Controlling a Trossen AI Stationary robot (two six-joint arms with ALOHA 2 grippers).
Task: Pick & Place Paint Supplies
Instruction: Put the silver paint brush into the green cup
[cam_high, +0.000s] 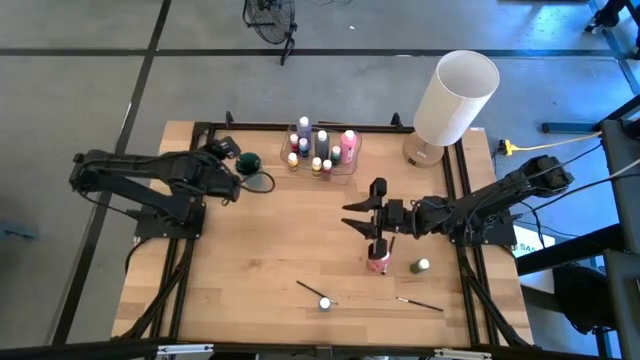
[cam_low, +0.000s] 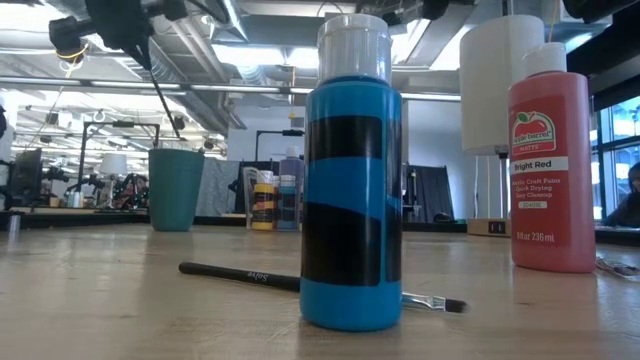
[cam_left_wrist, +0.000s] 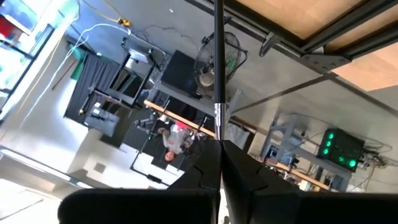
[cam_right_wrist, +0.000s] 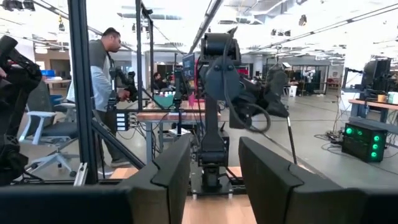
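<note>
- The left hand (cam_high: 237, 166) is over the far left part of the tabletop (cam_high: 250, 250). It is clamped tight on a thin dark-handled paintbrush (cam_left_wrist: 217, 62).
- In the low view this brush hangs from the hand, slanting down towards a dark teal cup (cam_low: 175, 188). The cup stands upright on the tabletop, and from above it sits just beside the hand.
- A clear plastic container (cam_high: 352, 160) at the far middle of the tabletop holds a cluster of small paint bottles (cam_high: 320, 150), all upright with pale caps.
- Near the front edge a blue bottle (cam_low: 350, 200) with a white cap stands upright.
- A second paintbrush (cam_low: 240, 275) lies flat behind the blue bottle, and the two look to be touching.
- The right hand (cam_high: 352, 216) is over the middle of the tabletop, pointing towards the left arm. Its fingers (cam_right_wrist: 171, 168) stand partly apart with nothing between them.
- A red bottle (cam_high: 377, 263) labelled "Bright Red" stands upright on the tabletop. From above it is just beside the right hand, on the side nearer the front edge. Whether they touch cannot be told.
- A green bottle (cam_high: 420, 266) stands upright, near the red one and to its right.
- A third paintbrush (cam_high: 420, 303) lies flat near the front edge, below the green bottle in the high view.
- A large white cylinder (cam_high: 455, 97) stands at the far right corner.
</note>
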